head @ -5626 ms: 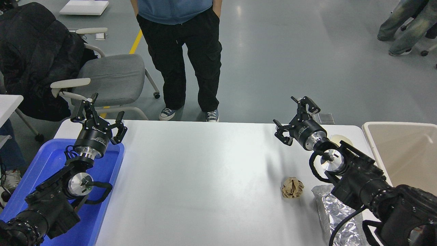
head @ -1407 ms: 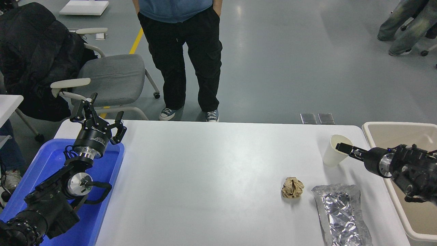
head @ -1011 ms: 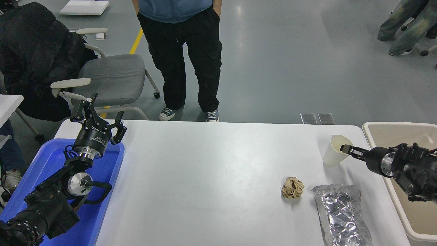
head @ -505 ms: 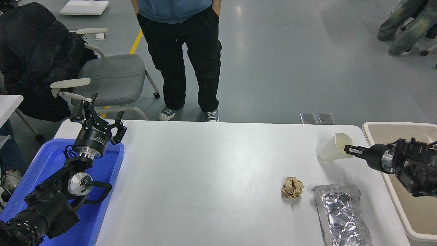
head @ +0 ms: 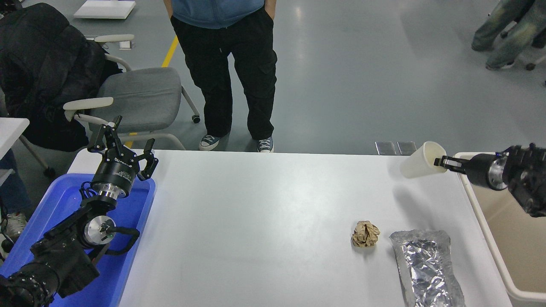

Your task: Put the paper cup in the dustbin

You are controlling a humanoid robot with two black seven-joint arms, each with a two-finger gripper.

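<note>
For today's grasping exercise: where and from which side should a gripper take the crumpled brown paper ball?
Take the crumpled brown paper ball across its middle, coming straight down from above. It is roundish with no handle, lies free on the table, and has bare surface on both sides, clear of the foil bag.

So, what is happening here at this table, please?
The right gripper holds the paper cup by its rim, lifted off the white table and tilted on its side, beside the beige dustbin; the cup is not over the bin yet. The left gripper is parked, open, above the blue tray.
</note>
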